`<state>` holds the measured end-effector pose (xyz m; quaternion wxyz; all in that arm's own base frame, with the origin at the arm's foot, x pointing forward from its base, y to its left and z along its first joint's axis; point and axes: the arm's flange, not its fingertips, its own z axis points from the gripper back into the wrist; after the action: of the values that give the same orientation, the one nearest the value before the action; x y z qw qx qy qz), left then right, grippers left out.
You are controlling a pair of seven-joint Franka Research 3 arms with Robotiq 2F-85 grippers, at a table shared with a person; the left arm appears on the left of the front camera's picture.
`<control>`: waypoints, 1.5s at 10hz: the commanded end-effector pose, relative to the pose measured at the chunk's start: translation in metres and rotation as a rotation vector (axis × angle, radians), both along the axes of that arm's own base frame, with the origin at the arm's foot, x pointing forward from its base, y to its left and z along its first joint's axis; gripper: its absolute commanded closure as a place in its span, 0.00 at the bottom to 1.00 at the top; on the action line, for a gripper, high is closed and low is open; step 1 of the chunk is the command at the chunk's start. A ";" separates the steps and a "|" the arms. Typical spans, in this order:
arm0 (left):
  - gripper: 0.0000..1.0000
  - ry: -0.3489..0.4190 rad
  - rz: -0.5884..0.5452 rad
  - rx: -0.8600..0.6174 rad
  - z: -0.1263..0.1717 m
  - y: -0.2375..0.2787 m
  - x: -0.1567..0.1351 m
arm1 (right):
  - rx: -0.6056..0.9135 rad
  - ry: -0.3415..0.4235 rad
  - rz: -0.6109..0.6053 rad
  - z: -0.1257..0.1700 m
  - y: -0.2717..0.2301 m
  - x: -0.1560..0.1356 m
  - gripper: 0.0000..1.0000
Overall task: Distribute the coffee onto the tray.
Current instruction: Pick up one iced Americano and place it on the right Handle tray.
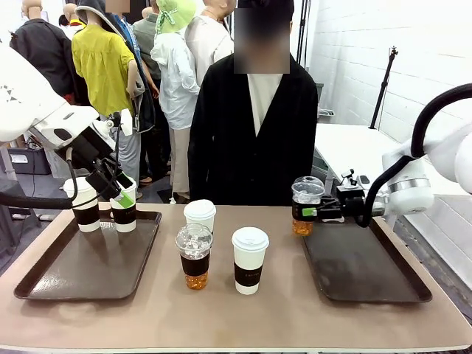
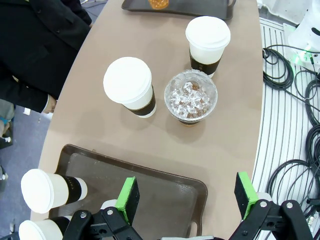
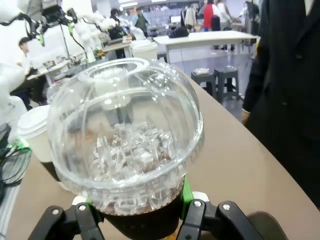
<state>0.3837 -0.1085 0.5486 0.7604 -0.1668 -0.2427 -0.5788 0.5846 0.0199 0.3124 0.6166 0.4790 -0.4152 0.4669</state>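
Iced coffee cup [image 1: 307, 193] clamped in right claw [image 1: 310, 212] at far corner of right tray [image 1: 369, 273]; left claw [image 2: 187, 197] wide open, empty.

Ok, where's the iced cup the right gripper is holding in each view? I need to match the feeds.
Front view: iced cup right of centre, clamped in the right gripper at the right tray's far left corner.
Left wrist view: iced cup, its amber base at the top edge, mid-picture.
Right wrist view: iced cup close up, centre.
Shared landmark: the person's black jacket.
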 end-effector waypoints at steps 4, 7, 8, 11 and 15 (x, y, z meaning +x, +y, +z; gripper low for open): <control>0.00 -0.004 -0.020 -0.023 -0.001 0.003 0.001 | -0.075 -0.055 -0.009 -0.009 -0.039 -0.002 0.35; 0.00 -0.004 -0.020 -0.023 -0.001 0.003 0.001 | -0.076 -0.077 -0.010 -0.027 -0.052 -0.006 0.35; 0.00 -0.004 -0.020 -0.023 -0.001 0.003 0.001 | -0.065 -0.105 -0.014 -0.034 -0.055 -0.007 0.35; 0.00 -0.004 -0.020 -0.023 -0.001 0.003 0.001 | -0.042 -0.113 -0.016 -0.051 -0.056 -0.006 0.35; 0.00 -0.004 -0.020 -0.023 -0.001 0.003 0.001 | -0.037 -0.075 -0.015 -0.059 -0.055 -0.006 0.35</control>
<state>0.3837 -0.1085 0.5486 0.7604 -0.1668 -0.2427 -0.5788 0.5769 -0.0366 0.2575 0.6153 0.4410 -0.4307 0.4913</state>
